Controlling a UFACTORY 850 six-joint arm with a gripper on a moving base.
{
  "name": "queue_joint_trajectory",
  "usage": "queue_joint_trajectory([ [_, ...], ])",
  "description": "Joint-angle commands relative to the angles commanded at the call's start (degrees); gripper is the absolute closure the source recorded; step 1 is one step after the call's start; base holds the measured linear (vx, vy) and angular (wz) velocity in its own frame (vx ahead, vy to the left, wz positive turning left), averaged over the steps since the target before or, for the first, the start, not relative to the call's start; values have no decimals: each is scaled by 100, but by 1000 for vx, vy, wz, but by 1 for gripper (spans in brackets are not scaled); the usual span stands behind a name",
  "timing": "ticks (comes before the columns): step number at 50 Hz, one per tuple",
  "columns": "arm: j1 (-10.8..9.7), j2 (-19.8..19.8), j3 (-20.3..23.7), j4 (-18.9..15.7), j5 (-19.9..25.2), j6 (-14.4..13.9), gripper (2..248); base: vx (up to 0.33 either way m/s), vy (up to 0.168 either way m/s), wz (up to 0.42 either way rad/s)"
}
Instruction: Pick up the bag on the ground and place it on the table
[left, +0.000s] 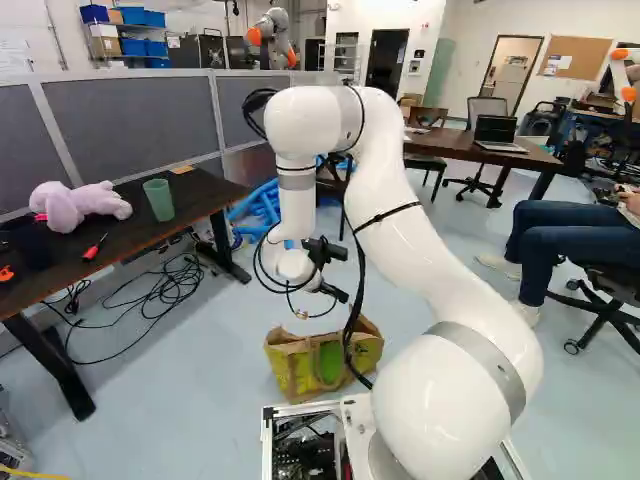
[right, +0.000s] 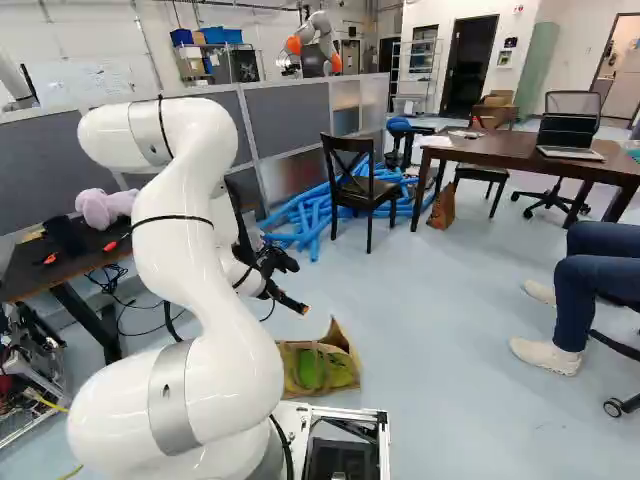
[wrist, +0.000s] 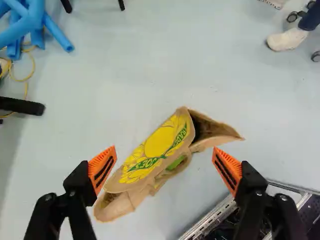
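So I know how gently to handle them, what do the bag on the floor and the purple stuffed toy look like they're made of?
The bag looks like stiff brown paper or coarse cloth, mostly matt; I can't tell which, though its sides hold their folds. The stuffed toy seems to be soft, matt plush, from its rounded, lumpy shape and lack of shine.

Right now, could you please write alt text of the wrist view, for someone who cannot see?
A tan bag with yellow and green print sits on the pale floor, below the open gripper and not gripped. Blue tubes lie farther off, and a metal frame is close by.
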Motion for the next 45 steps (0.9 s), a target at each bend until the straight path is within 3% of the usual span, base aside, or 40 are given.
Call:
queue_joint_trajectory([
  [22,2,-520,-350,391,-391,35,3,0,0,0],
  [45,5,-1065,-743,521,-537,1269,3,0,0,0],
])
